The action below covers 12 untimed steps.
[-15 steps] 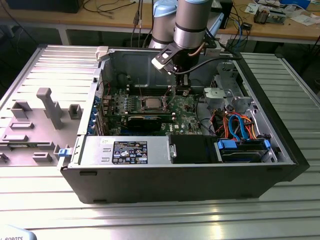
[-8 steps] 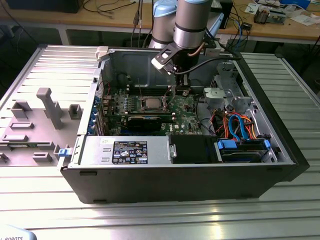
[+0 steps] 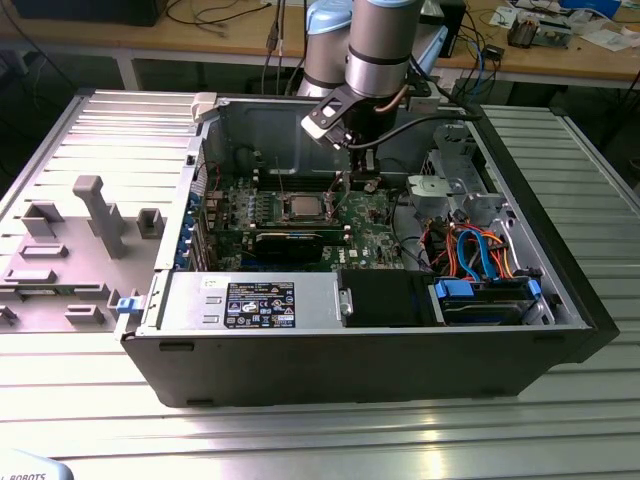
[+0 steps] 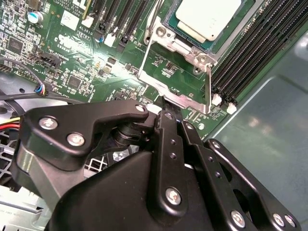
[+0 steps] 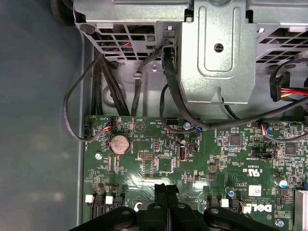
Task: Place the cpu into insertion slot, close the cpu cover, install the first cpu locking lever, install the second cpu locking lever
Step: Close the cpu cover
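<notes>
— Start me at the exterior view's left. What have you got?

— I see a grey moulded tray [image 3: 60,270] lying on the ribbed metal table [image 3: 300,440], just beside the open computer case [image 3: 350,365]. Inside the case, on the green board, a long black card [image 3: 290,240] lies flat. Just beyond it sits the cpu [image 3: 304,207].

— Is it in?

— Yes. In the second wrist view the cpu [image 4: 208,17] lies flat in the insertion slot [image 4: 168,21], its dull silver top bare. The cpu cover [image 4: 174,94] stands open. The frame is tilted up off the board on the side of the slot nearest my gripper, and I see green board through its window.

— And the gripper?

— In the exterior view the gripper [image 3: 360,180] hangs from the arm just to the right of the cpu, low over the board. In the second wrist view the gripper [image 4: 167,111] sits right at the cover's free edge (touching or just short of it, I can't tell which). The fingers [image 4: 168,139] are pressed together, with nothing that I can see between them. The first wrist view agrees: the gripper [image 5: 166,186] has its fingers [image 5: 160,197] side by side over the board, near a round coin cell [image 5: 119,143].

— Further right?

— Blue and orange cables [image 3: 480,250], bundled by the drive bays at the case's right end.
</notes>
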Each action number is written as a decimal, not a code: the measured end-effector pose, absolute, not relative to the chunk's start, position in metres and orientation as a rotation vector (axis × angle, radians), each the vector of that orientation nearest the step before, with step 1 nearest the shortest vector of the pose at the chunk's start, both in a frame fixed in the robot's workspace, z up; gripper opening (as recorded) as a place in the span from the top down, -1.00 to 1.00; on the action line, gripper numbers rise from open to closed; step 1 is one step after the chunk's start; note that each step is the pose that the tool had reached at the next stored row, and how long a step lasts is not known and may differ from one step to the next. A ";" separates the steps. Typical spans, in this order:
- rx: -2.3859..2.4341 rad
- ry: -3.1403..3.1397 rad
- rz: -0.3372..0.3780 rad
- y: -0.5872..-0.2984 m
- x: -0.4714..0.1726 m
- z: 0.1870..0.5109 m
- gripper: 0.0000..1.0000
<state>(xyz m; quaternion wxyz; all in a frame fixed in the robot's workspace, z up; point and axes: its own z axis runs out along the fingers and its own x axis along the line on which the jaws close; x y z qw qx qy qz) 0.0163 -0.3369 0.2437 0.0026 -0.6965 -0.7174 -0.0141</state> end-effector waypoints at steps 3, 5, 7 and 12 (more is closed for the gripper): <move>-2.185 -2.250 -0.044 -0.337 0.016 0.244 0.79; -2.184 -2.250 -0.044 -0.337 0.016 0.244 0.79; -2.185 -2.250 -0.044 -0.337 0.015 0.243 0.79; -2.185 -2.250 -0.044 -0.337 0.012 0.243 0.79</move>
